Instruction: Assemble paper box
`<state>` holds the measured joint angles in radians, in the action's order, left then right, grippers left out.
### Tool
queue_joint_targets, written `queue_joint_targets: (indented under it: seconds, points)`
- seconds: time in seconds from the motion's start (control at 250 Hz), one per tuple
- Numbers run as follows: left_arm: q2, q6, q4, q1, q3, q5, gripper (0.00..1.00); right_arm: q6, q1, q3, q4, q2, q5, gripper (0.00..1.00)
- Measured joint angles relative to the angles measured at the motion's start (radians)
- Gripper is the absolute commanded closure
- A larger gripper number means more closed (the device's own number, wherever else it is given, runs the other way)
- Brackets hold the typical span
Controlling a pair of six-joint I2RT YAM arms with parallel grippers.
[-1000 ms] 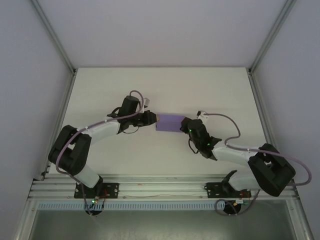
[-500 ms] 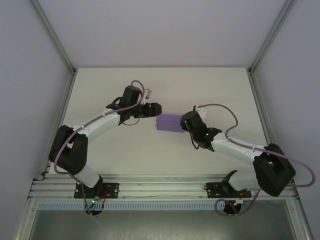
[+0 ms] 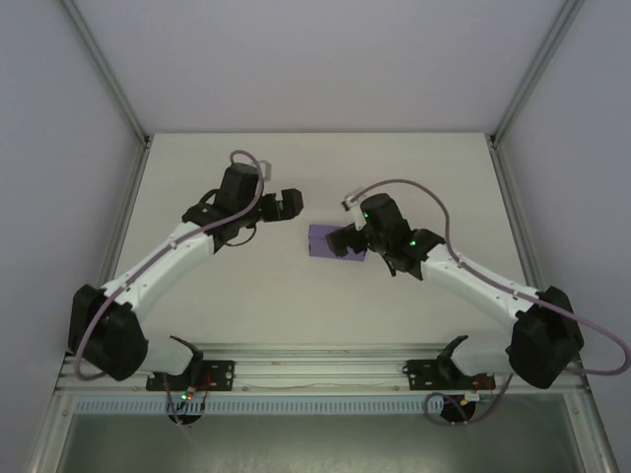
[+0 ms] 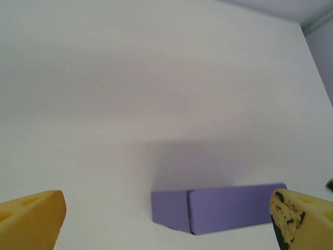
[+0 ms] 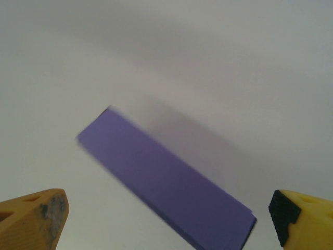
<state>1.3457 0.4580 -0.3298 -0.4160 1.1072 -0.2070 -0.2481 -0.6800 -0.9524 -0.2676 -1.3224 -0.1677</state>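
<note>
Left hand [image 3: 289, 201] has backed away — paper box [image 3: 323, 241] lies beneath spread right hand [image 3: 347, 237].

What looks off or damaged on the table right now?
Nothing stands out. The box lies flat on the table, edges straight, no visible dents; the left gripper and right gripper are open, not holding it.

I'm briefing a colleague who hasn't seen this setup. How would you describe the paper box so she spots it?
Look at the white table from above and find its middle. The paper box lies flat there, at the tip of the right gripper and apart from the left gripper. It is a small, shallow purple block, the only loose thing on the white surface.
</note>
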Motion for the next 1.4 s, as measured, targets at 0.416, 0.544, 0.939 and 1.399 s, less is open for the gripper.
queue_joint_targets:
  seconds: [0.416, 0.544, 0.939, 1.399]
  points:
    - [-0.032, 0.000, -0.048, 0.006, -0.083, 0.112, 0.00, -0.562, 0.000, -0.337, -0.344, -0.385, -0.011, 0.02]
    - [-0.021, 0.000, -0.049, 0.006, -0.084, 0.111, 0.00, -0.602, 0.000, -0.378, -0.351, -0.468, 0.032, 0.05]
    - [-0.016, 0.014, -0.050, 0.006, -0.107, 0.111, 0.00, -0.665, 0.000, -0.366, -0.250, -0.543, 0.116, 0.52]
    - [-0.105, 0.016, -0.057, 0.006, -0.117, 0.138, 0.00, -0.802, -0.042, -0.163, 0.164, -0.498, 0.410, 0.54]
